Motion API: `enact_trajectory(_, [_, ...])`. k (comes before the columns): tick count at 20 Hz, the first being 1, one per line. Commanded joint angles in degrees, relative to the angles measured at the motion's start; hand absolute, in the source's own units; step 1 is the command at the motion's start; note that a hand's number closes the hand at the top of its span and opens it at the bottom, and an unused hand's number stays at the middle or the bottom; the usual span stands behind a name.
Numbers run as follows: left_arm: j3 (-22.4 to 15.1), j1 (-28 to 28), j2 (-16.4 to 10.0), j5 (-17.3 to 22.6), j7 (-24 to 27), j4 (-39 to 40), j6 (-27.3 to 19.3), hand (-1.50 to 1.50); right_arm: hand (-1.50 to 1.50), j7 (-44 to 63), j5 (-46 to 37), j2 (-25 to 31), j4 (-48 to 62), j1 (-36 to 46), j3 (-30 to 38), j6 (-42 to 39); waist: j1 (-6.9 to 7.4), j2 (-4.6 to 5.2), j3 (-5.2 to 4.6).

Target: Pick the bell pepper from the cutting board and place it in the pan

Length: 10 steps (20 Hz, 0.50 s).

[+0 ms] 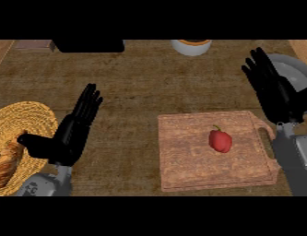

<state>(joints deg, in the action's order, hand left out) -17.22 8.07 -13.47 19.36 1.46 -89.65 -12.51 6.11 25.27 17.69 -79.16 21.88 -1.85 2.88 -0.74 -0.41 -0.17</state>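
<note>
Head view: 1 bell pepper [220, 140] on board [183, 154]; L hand [71, 136], R hand [275, 94] fingers wide.

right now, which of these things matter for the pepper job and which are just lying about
For the job: bell pepper, cutting board, pan.

Lying about: woven basket with a pastry, white cup, black box.
</note>
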Motion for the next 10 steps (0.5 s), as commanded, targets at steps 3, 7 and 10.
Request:
enact_trajectory(3, [-1.25,-0.78,-1.84,0.21,-3.83,0.44,2.23,0.00,1.50,-0.09,-18.57,7.15,0.54,5.69,-11.33,0.69,2.56,0.44,-0.05])
enact_trajectory(7, [-2.33,-1.80,-1.58,0.54,-5.05,2.62,2.76,0.00,1.50,-0.25,-37.14,22.10,0.43,10.04,-19.55,-2.36,3.33,-0.43,-3.46])
enact_trajectory(10, [-2.26,-1.23,-1.34,2.96,-8.13,2.88,4.28,0.00,-1.50,-1.02,-51.21,20.50,-0.61,11.57,-24.98,7.90,2.32,0.30,-0.21])
